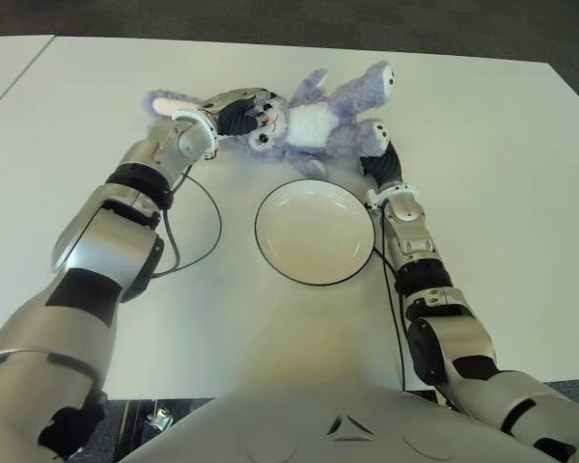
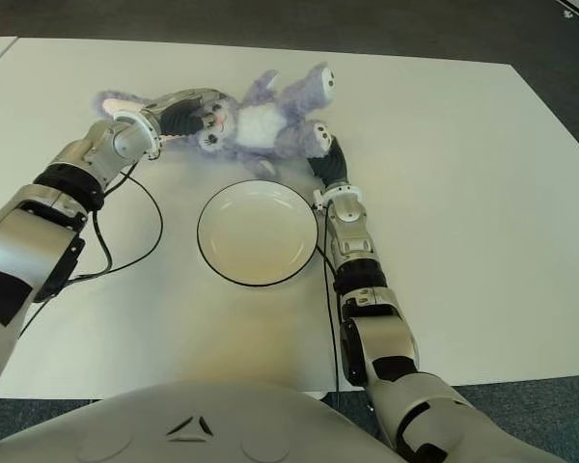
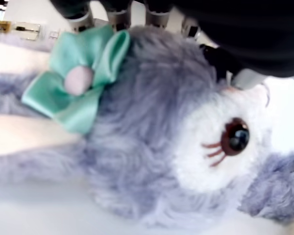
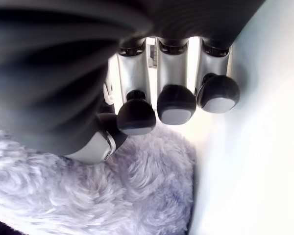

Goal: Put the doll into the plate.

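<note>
The white table (image 1: 502,193) carries all items. At far left, a black cable (image 1: 207,227) loops beside the left forearm. The left hand (image 1: 234,108) lies over the head of the doll (image 1: 304,123), fingers spread open over it; the wrist view shows a green bow (image 3: 81,81) and one eye, fingertips mostly cut off. The doll lies on the table beyond the plate (image 1: 315,231), outside it. The right hand (image 1: 378,162) sits at the doll's lower leg, partly hidden beneath fur; its fingers (image 4: 176,105) curl against the plush.
</note>
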Controlling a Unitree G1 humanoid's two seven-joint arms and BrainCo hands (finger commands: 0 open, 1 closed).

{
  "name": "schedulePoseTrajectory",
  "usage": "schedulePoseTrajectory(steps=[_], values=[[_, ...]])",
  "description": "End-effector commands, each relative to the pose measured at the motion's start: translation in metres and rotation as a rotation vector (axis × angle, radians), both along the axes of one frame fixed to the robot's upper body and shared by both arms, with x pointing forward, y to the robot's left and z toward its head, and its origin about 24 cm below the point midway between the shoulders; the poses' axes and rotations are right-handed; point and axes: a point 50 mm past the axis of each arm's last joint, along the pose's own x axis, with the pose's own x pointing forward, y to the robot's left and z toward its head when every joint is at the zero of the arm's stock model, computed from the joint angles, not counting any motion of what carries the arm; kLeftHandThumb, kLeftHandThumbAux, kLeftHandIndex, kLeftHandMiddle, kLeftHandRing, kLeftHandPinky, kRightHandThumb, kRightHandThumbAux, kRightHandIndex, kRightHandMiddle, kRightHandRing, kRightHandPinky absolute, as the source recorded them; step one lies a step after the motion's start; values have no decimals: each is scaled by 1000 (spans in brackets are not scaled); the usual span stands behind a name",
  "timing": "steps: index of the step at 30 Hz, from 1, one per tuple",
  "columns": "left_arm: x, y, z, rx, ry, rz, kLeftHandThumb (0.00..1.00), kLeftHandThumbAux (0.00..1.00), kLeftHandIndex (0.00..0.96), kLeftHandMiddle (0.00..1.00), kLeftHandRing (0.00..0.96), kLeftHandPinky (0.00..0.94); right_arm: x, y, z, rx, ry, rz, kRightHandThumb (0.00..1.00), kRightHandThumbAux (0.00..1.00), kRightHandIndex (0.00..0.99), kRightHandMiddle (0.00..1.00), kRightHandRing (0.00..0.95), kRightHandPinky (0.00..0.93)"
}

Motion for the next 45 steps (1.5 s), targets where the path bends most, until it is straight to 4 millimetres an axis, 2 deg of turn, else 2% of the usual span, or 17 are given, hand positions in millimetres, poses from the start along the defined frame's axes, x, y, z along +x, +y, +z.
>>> schedulePoseTrajectory(steps=[1, 11, 16, 18, 22, 30, 32, 40, 45], values=[[-5, -16, -22, 2, 90, -15, 767, 291, 0, 0, 0, 0, -11, 1, -26, -8, 109, 11, 707, 720, 439, 893, 889, 887], [-9, -23, -27, -28, 174, -63, 785, 304, 0, 0, 0, 0, -13, -1, -25, -16, 106, 1, 709, 717, 440, 897, 896, 894], [-12, -25, -28, -48, 211, -122, 730, 312, 0, 0, 0, 0, -13, 0, -25, -18, 109, -5, 712, 716, 440, 902, 901, 899], [-15, -26, -28, -86, 249, -160, 666, 311, 0, 0, 0, 0, -13, 0, -25, -16, 114, -7, 713, 715, 440, 904, 901, 899], [-22, -27, -31, -220, 412, -255, 588, 316, 0, 0, 0, 0, -13, 0, -24, -21, 123, -17, 715, 714, 440, 906, 902, 900], [-31, -25, -37, -347, 578, -331, 537, 320, 0, 0, 0, 0, -14, 0, -24, -30, 126, -28, 717, 713, 440, 909, 903, 901], [-32, -25, -38, -342, 582, -344, 544, 318, 0, 0, 0, 0, -14, 0, -23, -32, 125, -28, 717, 713, 440, 910, 903, 902], [-36, -26, -41, -226, 572, -397, 684, 319, 0, 0, 0, 0, -15, -1, -23, -24, 124, -29, 717, 713, 440, 907, 899, 897], [-37, -26, -48, -118, 581, -370, 677, 305, 0, 0, 0, 0, -15, -2, -23, -19, 132, -35, 716, 713, 440, 902, 893, 894]])
